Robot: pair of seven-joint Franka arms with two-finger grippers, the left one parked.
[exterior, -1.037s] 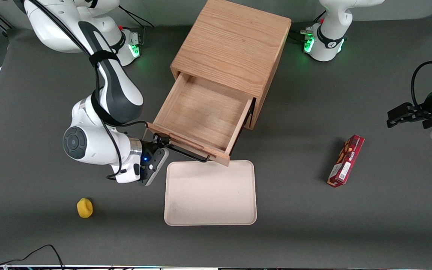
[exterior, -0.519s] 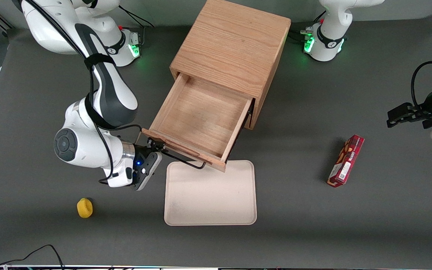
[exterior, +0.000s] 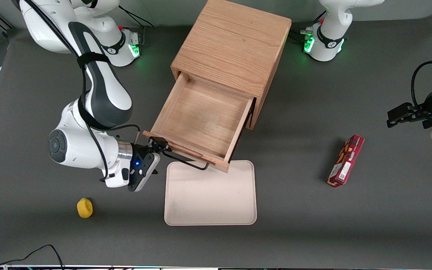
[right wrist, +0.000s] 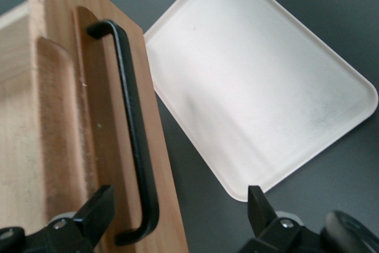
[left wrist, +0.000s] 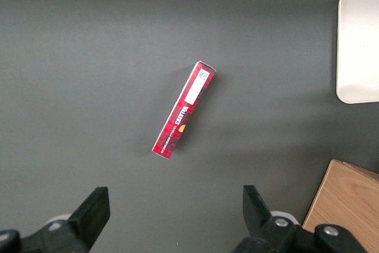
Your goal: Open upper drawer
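wrist view: hand point(right wrist: 177, 220) spread wide, holding nothing; handle point(right wrist: 131, 140) end between fingers
front view: drawer point(exterior: 201, 120) pulled out, hand point(exterior: 156, 147) at its front corner

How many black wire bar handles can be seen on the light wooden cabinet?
1: the black wire bar handle on the pulled-out upper drawer, above the beige tray. The open gripper straddles its end. Another handle may be hidden underneath.

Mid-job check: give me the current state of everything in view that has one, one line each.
upper drawer: pulled well out, inside bare.
handle: free, sitting between the spread fingers, not clamped.
claw: open, at the handle's end toward the working arm.
cabinet: upright.
tray: flat, nothing on it; the drawer front overlaps its edge in the front view.
red box: lying flat.
yellow object: resting on the table.
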